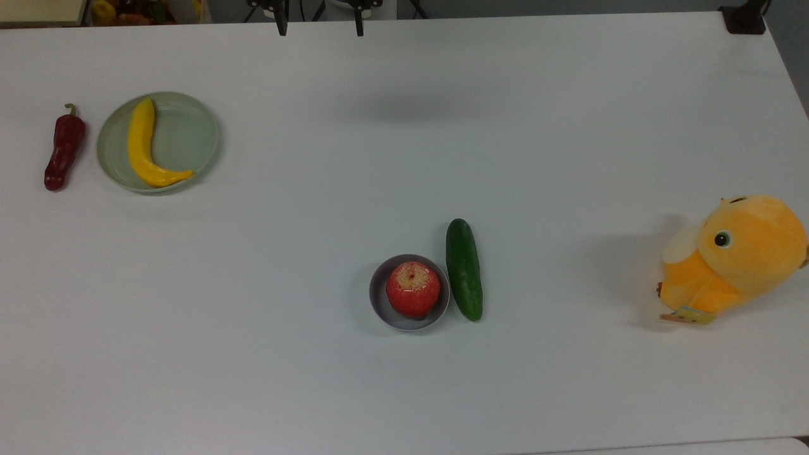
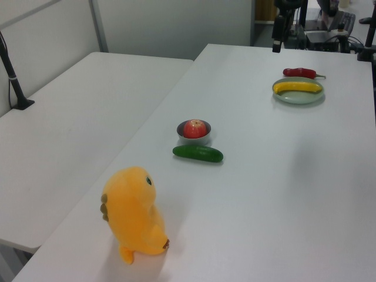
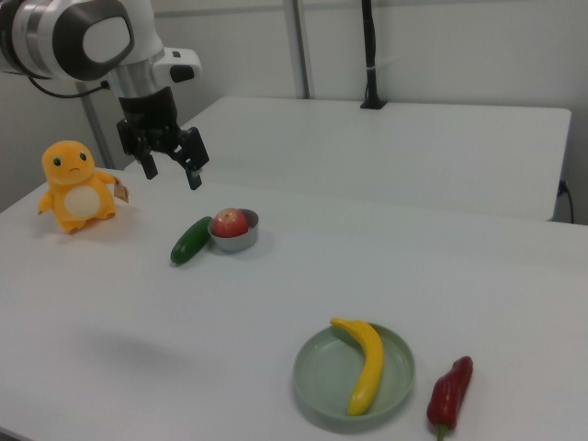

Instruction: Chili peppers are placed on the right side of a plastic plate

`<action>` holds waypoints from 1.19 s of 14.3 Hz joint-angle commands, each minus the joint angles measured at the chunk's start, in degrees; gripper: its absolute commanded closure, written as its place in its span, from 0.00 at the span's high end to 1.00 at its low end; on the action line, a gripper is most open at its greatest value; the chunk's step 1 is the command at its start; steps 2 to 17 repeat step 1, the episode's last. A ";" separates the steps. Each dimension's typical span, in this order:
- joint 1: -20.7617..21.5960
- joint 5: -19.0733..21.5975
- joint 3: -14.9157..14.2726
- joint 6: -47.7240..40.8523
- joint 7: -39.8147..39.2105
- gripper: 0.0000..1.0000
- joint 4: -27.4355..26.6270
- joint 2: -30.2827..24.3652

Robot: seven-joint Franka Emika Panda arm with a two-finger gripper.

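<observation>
The chili pepper (image 1: 63, 149) lies flat on the white table (image 1: 404, 392), just beside the pale green plastic plate (image 1: 189, 136) on the top view's left, and on the right view's right of that plate, stem toward the near edge there. It looks like a light, glossy, slightly wrinkled model, probably stiff and a little slippery, so a grasp across the thick middle of its body seems safer than one at the thin curved stem. A yellow banana-like piece (image 1: 144, 146) rests in the plate. Farther off stand a grey bowl (image 1: 381, 302) holding a red apple (image 1: 413, 289), a dark green cucumber (image 1: 464, 268) touching the bowl, and an orange plush toy (image 1: 736, 254). The gripper (image 3: 171, 169) hangs high over the table, well apart from the pepper, its fingers spread wide and empty.
</observation>
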 commanded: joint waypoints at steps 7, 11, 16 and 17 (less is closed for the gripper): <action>1.24 -0.47 -0.96 0.89 -0.56 1.00 -0.63 -0.67; 1.24 -0.47 -0.96 0.89 -0.56 1.00 -0.63 -0.67; 1.24 -0.47 -0.96 0.89 -0.56 1.00 -0.63 -0.67; 1.24 -0.47 -0.96 0.89 -0.56 1.00 -0.63 -0.67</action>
